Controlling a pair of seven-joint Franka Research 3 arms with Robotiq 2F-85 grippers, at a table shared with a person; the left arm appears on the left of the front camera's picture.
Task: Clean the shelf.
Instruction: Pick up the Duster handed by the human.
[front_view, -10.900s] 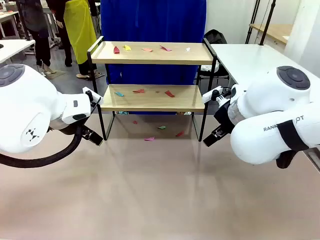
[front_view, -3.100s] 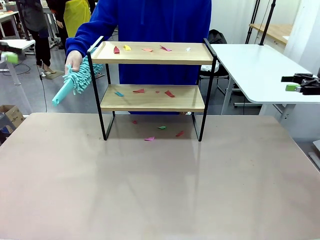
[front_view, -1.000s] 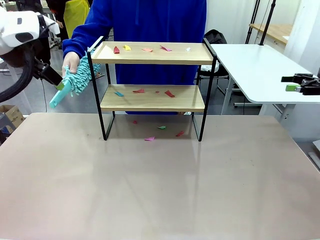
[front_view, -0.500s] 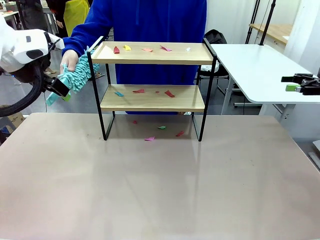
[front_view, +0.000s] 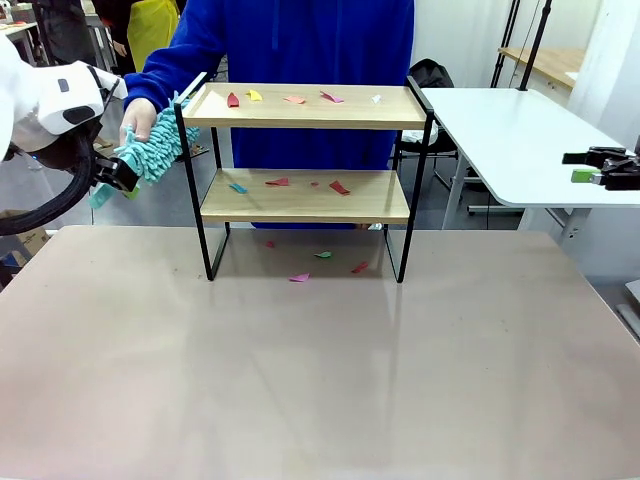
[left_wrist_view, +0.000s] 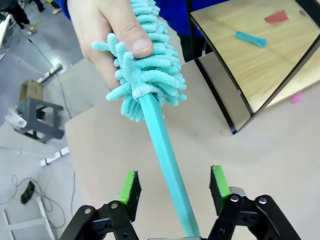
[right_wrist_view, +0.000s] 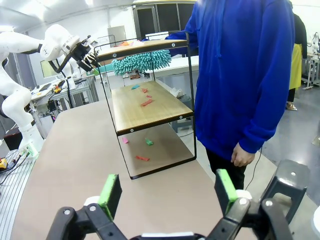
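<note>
**Robot gripper set around a duster handle beside a littered two-tier shelf**

The shelf (front_view: 300, 120), two light wood boards in a thin black frame, stands upright on a beige table (front_view: 320, 380). A person in a blue top (front_view: 300, 40) stands directly behind it. Small coloured scraps (front_view: 278, 182) lie scattered on the top board, on the lower board and on the table beneath the shelf.

At the shelf's left end, the person's hand (front_view: 138, 118) grips the fluffy head of a teal duster (front_view: 160, 150). The head lies close against the shelf's left side rail, at a height between the two boards. The duster's handle slants down and away from the shelf.

The left gripper (front_view: 115, 178) meets the far end of that handle, left of the shelf. In the left wrist view the handle runs up between the left gripper (left_wrist_view: 175, 186) fingers, toward the hand (left_wrist_view: 107, 30) pinching the duster head (left_wrist_view: 150, 75). The green pads (left_wrist_view: 131, 187) sit on either side of the handle with a clear gap on each side. The jaws are partly apart and have not clamped it.

The right gripper (front_view: 580, 166) hangs well off to the right of the shelf, over a white side table (front_view: 510, 120). In its own wrist view the right gripper (right_wrist_view: 167, 192) is spread wide with nothing between the fingers, and the shelf (right_wrist_view: 150, 117) stands well away from it.
</note>
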